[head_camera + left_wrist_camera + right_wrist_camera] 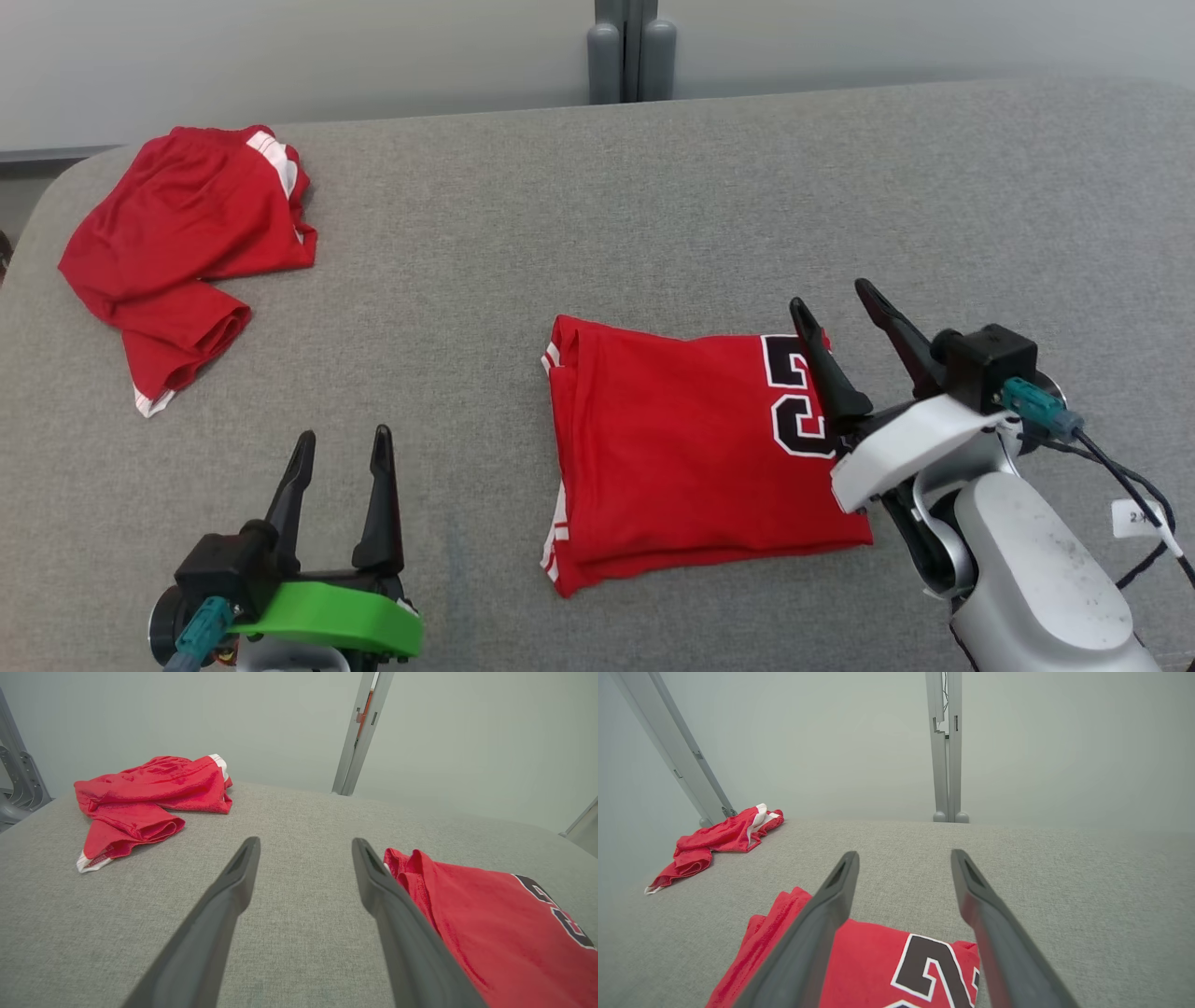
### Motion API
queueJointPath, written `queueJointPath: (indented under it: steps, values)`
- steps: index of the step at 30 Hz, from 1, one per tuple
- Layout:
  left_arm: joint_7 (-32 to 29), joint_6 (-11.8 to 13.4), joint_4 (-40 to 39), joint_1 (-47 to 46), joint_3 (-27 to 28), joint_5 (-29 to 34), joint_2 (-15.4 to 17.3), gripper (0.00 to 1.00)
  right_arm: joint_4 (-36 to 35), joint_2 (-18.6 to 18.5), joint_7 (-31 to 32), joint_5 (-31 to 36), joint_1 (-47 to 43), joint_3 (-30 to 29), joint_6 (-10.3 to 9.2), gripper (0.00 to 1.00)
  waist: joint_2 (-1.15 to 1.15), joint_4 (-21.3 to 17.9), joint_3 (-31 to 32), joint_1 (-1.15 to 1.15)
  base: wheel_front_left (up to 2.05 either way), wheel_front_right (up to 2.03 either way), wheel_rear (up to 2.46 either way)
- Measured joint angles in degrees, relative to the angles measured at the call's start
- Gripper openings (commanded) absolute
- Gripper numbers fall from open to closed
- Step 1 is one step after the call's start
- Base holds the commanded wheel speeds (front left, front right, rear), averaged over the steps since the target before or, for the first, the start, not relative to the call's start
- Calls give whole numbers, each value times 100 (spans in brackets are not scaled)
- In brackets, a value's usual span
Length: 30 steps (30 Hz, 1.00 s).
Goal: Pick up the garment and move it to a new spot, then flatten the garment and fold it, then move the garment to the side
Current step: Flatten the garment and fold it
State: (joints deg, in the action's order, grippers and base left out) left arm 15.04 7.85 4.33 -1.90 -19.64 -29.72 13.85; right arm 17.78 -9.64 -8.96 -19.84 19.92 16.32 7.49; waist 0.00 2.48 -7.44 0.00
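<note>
A red garment (686, 453) with a black and white number lies folded into a rectangle on the grey table, right of centre; it also shows as the folded garment (504, 933) and the folded garment (878, 966) in the wrist views. My right gripper (836, 308) hovers over its right edge, open, nothing between its fingers (831, 910). My left gripper (341, 448) stands open at the lower left, left of the garment and apart from it, with its fingers (233, 891) over bare table.
A second red garment (187, 247), crumpled with white trim, lies at the table's far left corner. Grey posts (630, 56) stand behind the far edge. The grey fabric table (653, 215) spreads wide between and beyond the two garments.
</note>
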Motion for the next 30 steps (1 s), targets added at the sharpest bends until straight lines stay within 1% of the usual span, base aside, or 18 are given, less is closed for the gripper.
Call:
queueJointPath:
  steps: [2,5,7,11,14,20,30]
  values:
    - [0,-30,-3,1,113,101,-105,100,9,92,-134,219,-158,-242,0,100,0,-48,40,0,0,0,0]
    - [1,-98,-102,25,461,227,-331,100,13,235,-280,436,-369,-580,2,100,0,-119,117,0,0,0,0]
    - [2,-216,-123,108,684,344,-467,100,16,321,-348,576,-531,-821,1,100,0,-171,171,0,0,0,0]
    - [9,-438,-19,349,1005,578,-671,100,40,476,-456,690,-817,-1046,2,100,0,-249,293,0,0,0,0]
    - [9,-554,114,458,1172,714,-776,100,42,557,-503,720,-965,-1051,2,100,0,-309,367,0,0,0,0]
    - [9,-642,356,567,1460,991,-870,100,118,638,-537,789,-1035,-1046,2,100,0,-388,456,0,0,0,0]
    - [10,-864,613,599,1730,1178,-983,100,269,669,-571,790,-1035,-1031,2,100,0,-354,552,0,0,0,0]
